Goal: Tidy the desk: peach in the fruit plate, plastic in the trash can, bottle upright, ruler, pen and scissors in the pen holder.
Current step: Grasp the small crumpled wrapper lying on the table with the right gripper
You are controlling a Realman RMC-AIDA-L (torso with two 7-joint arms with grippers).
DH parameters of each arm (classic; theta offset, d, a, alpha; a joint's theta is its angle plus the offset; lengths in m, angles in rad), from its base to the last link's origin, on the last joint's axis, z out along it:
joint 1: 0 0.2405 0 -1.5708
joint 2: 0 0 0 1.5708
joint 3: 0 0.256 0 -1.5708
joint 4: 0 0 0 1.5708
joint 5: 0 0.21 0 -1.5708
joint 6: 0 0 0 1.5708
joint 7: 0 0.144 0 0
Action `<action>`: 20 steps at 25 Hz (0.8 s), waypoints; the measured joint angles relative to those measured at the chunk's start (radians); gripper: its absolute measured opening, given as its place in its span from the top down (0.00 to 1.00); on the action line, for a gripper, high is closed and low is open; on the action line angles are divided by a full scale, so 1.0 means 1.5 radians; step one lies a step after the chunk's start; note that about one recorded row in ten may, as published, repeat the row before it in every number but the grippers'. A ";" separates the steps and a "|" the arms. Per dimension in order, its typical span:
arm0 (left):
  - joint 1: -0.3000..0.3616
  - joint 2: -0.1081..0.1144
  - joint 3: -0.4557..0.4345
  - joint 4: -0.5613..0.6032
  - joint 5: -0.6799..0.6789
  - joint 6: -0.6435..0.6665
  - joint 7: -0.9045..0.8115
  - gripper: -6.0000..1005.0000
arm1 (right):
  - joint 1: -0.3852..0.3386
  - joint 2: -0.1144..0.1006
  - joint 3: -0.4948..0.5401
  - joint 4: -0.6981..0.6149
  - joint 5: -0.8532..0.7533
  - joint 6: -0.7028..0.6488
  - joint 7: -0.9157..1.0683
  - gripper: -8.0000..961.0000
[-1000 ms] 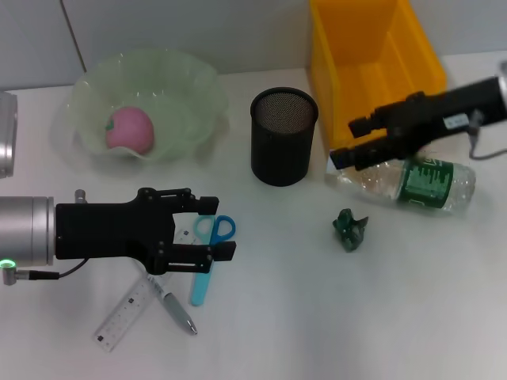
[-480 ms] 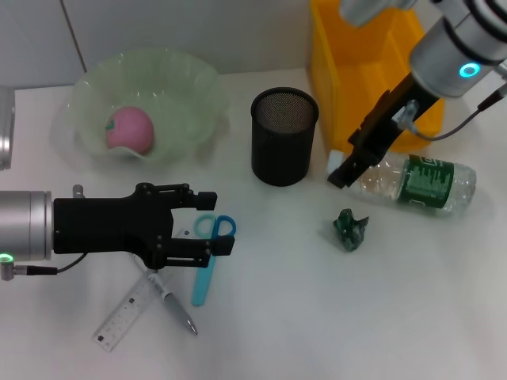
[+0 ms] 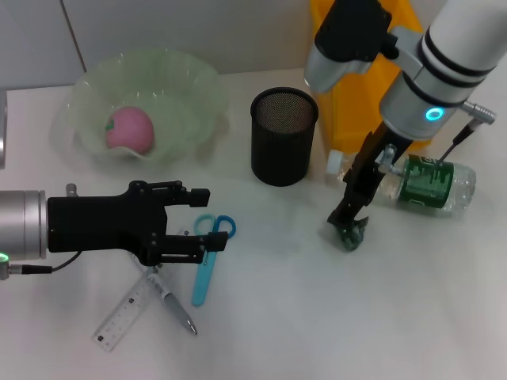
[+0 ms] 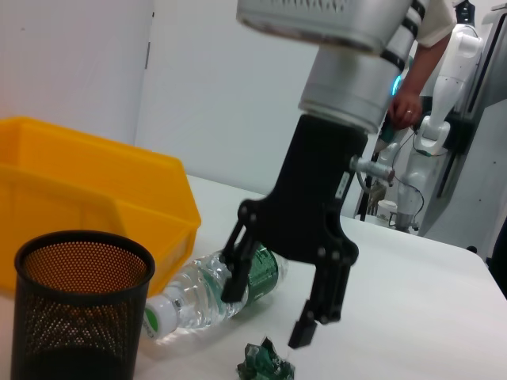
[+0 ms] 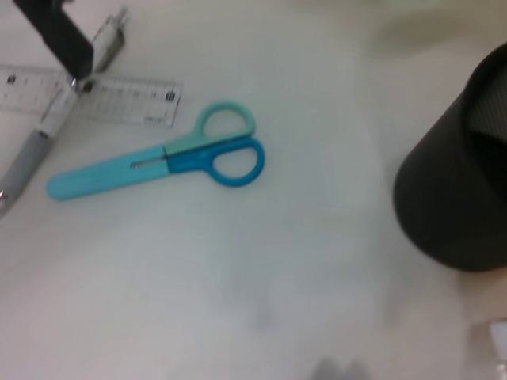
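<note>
My right tool hangs open over the crumpled plastic at centre-right of the frame. I should straddle it squarely, clear of the bottle. My left tool, open, hovers by the scissors.

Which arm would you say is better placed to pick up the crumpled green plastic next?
The right. Its gripper hangs open directly above the green plastic, fingers pointing down, while the left gripper sits across the desk over the scissors.
</note>
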 joint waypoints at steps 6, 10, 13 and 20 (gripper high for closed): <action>0.000 -0.002 -0.001 -0.001 0.001 -0.001 0.001 0.22 | 0.002 0.002 -0.007 0.048 0.002 0.025 -0.012 0.18; 0.002 -0.003 -0.001 0.000 0.001 -0.001 0.002 0.22 | 0.008 0.003 -0.020 0.078 0.002 0.046 -0.013 0.18; 0.002 -0.003 -0.001 0.000 0.001 -0.001 0.002 0.22 | 0.008 0.003 -0.032 0.088 0.002 0.061 -0.014 0.18; 0.004 -0.005 -0.001 0.002 0.001 -0.001 0.002 0.22 | 0.007 0.004 -0.049 0.114 0.002 0.089 -0.013 0.18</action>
